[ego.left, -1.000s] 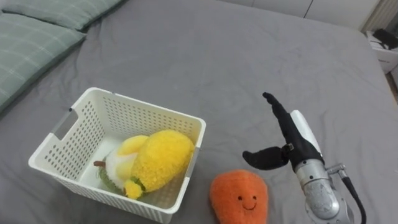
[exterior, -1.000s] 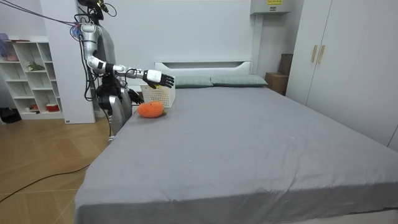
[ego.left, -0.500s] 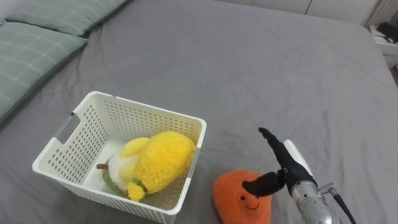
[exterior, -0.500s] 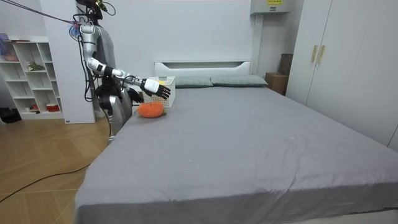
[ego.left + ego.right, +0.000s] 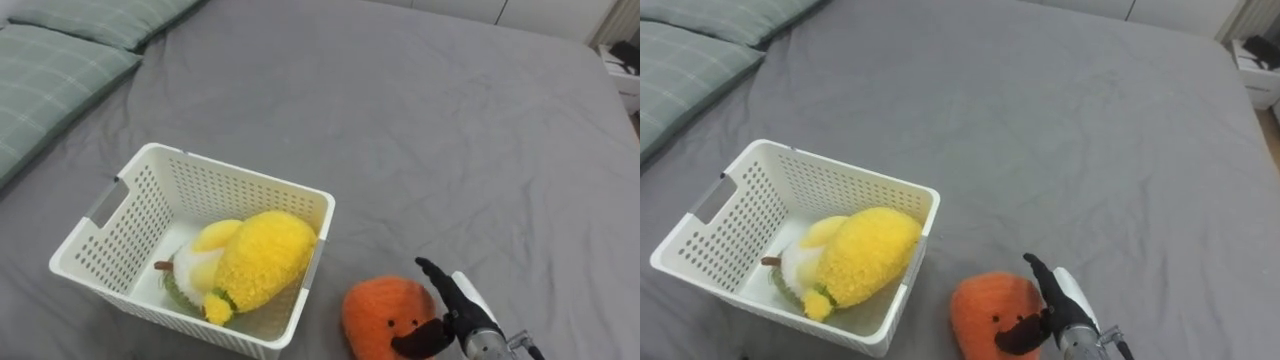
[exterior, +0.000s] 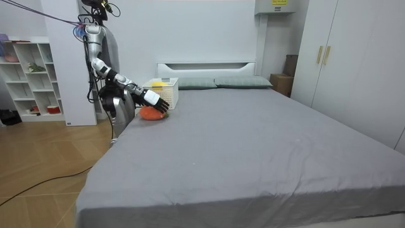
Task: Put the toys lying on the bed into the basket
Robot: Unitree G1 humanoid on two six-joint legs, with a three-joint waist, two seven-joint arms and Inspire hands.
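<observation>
An orange plush toy (image 5: 385, 315) with a small face lies on the grey bed (image 5: 420, 110), just right of the white slatted basket (image 5: 140, 180). In the basket rest a yellow plush (image 5: 262, 255) and a pale round plush (image 5: 195, 260). My right hand (image 5: 452, 312) is down at the orange toy's right side, fingers straight and thumb spread against the plush, open. From the room view the same hand (image 6: 155, 97) hangs over the orange toy (image 6: 152, 113) beside the basket (image 6: 163, 92) at the bed's edge, where I stand.
Green checked pillows (image 5: 50, 70) lie at the bed's head, left of the basket. A wide stretch of grey sheet spreads beyond the toys. A white shelf unit (image 6: 28, 79) stands behind me and wardrobes (image 6: 354, 63) line the far wall.
My right hand has dropped from well above the sheet down to the orange toy's right side, its arm lowering in the room view. The basket and toys have stayed put.
</observation>
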